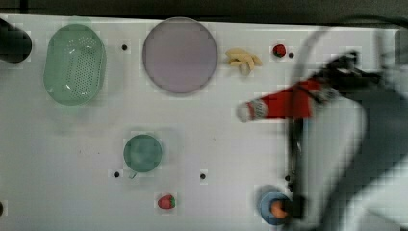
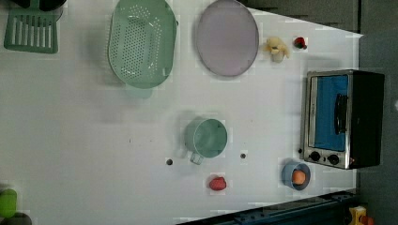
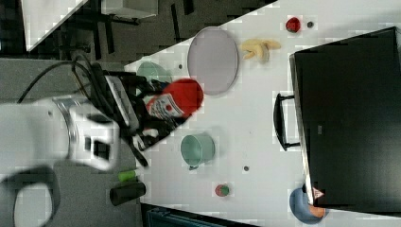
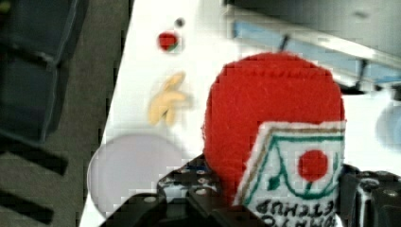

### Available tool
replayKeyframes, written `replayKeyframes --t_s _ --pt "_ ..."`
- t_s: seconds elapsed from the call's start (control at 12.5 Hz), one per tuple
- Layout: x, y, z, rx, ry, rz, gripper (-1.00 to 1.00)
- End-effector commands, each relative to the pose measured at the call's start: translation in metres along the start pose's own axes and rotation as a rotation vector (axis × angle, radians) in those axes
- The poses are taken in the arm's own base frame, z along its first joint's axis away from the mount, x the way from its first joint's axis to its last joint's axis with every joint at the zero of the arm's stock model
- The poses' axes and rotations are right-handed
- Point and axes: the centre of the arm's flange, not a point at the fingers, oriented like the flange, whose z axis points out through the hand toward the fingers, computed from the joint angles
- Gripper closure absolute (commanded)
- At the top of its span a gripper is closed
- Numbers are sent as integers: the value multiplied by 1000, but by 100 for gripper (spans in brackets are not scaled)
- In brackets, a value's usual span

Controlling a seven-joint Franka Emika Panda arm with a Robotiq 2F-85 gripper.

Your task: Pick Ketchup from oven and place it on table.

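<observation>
Red ketchup (image 4: 272, 123) sits clamped between the fingers (image 4: 198, 194) (label showing), above the table (image 1: 72, 144).

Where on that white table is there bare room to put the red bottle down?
The table is barest in the left view's lower left, below the colander and left of the green cup. Another gap lies between the cup and the oven. The plate, bananas and strawberries crowd the rest.
</observation>
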Motion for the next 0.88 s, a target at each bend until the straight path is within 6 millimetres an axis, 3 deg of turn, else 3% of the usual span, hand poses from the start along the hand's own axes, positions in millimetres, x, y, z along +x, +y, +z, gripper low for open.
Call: replayKeyframes --t_s 0.08,0.16,0.32,0.4,0.48,0.56,0.88 --pt "-87 -59 106 -168 -83 -208 -26" --pt "-103 -64 128 -206 -51 -262 -26" --pt "-116 -64 163 -249 15 -331 -26" --pt "-123 -57 192 -248 22 -349 -26" --pt "-126 -36 235 -254 17 -350 -26" --pt "-128 -23 263 -252 20 -353 -26" --pt "-142 5 346 -241 25 -363 -26"
